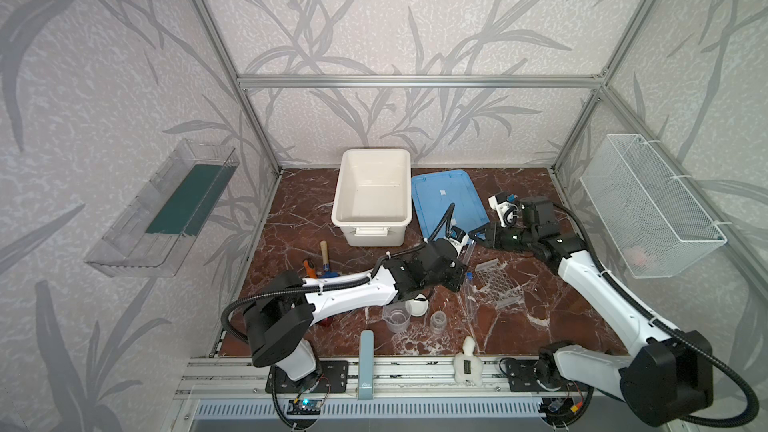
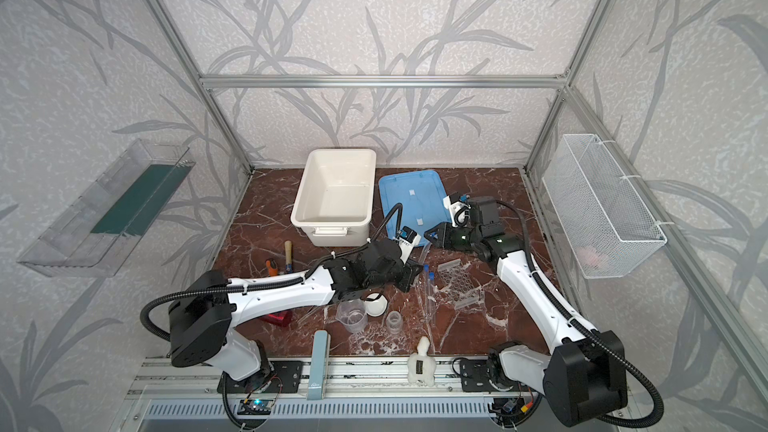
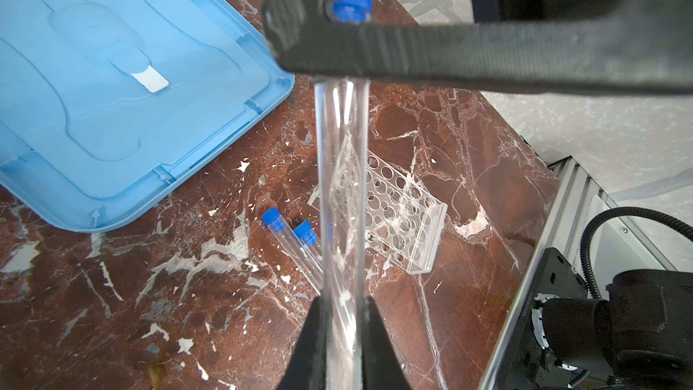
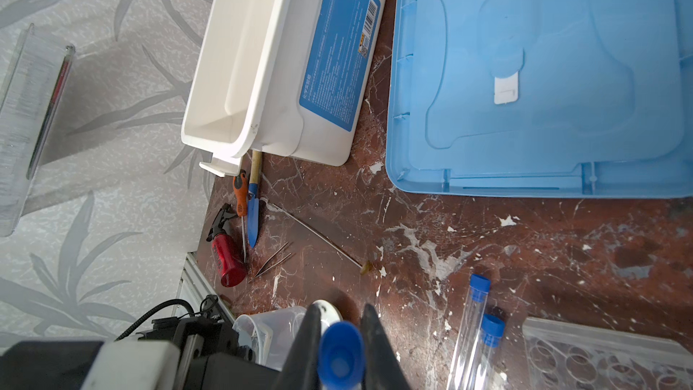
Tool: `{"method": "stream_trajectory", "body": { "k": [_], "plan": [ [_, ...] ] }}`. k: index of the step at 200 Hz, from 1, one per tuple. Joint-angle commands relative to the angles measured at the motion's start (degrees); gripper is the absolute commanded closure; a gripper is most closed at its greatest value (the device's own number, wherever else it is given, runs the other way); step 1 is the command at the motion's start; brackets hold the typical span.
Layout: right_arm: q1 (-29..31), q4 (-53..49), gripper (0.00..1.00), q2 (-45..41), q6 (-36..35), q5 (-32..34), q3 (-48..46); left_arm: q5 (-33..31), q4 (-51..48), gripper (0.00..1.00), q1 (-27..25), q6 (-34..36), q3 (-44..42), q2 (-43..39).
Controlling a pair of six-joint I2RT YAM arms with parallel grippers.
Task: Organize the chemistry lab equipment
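Blue cap (image 4: 340, 354) of a clear test tube (image 3: 339, 181) sat pinched inside the right gripper (image 4: 341, 311), the left gripper (image 3: 343, 305) clamped on the tube's other end, above the middle of the worktop (image 1: 519, 338).

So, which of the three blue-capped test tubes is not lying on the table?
The test tube clamped by the left gripper and right gripper; the other two tubes lie side by side beside the rack.
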Motion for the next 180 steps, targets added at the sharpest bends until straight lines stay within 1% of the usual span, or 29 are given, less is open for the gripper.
{"method": "stream_trajectory", "body": {
  "k": [1,6,10,14,22,32,35,54,72,87,96,106,124,142,159,180],
  "plan": [
    [0.19,0.69,0.85,-1.45,-0.37,-0.14,-0.91,0.59,-0.13,0.82,0.18,-0.43,2.05,0.44],
    [0.18,0.76,0.85,-1.74,-0.45,0.1,-1.05,0.74,-0.05,0.79,0.22,-0.48,2.07,0.39],
    [0.17,0.81,0.85,-2.0,-0.46,0.4,-1.13,0.92,0.12,0.73,0.16,-0.56,1.94,0.32],
    [0.17,0.75,0.85,-2.29,-0.61,0.86,-1.23,1.04,0.4,0.64,0.19,-0.7,1.82,0.22],
    [0.22,0.74,0.85,-2.98,-1.17,2.07,-1.4,1.21,1.02,0.4,0.22,-1.16,1.59,-0.17],
    [0.17,0.66,0.84,-4.14,-2.29,4.41,-1.63,1.87,1.52,0.06,0.2,-2.08,1.6,-0.76],
    [0.17,0.57,0.85,-4.53,-2.71,5.21,-1.56,1.88,1.47,0.01,0.18,-2.62,1.74,-0.97],
    [0.17,0.88,0.84,-8.51,-7.14,11.58,-2.0,0.09,0.75,0.01,0.18,-9.17,2.74,-2.19],
    [0.18,2.6,0.84,-13.35,-11.99,20.7,-3.6,-0.49,-0.3,0.01,0.25,-16.22,4.08,-2.68],
    [0.17,6.15,0.83,-17.3,-15.86,27.28,-6.26,-1.55,-1.59,0.01,0.1,-21.93,4.78,-3.12],
    [0.17,8.69,0.83,-19.37,-17.82,30.25,-8.25,-1.53,-1.72,0.01,0.16,-23.91,4.95,-3.15],
    [0.17,11.0,0.83,-21.36,-19.59,32.74,-10.13,-1.09,-1.97,0.01,-0.13,-24.48,5.54,-2.87],
    [0.17,15.41,0.83,-23.59,-21.17,35.07,-13.75,-1.01,-5.17,0.01,-0.83,-24.06,7.51,-1.55],
    [0.22,20.36,0.83,-24.75,-21.93,35.4,-17.33,-0.88,-6.84,0.01,-1.45,-24.03,8.14,-0.01],
    [0.17,25.53,0.84,-25.16,-22.72,35.89,-20.53,-1.12,-7.64,0.01,-1.89,-24.03,8.28,1.36],
    [0.18,28.84,0.84,-24.64,-24.06,37.22,-22.44,-1.79,-9.22,0.01,-2.04,-24.21,8.87,3.22]
  ]
}}
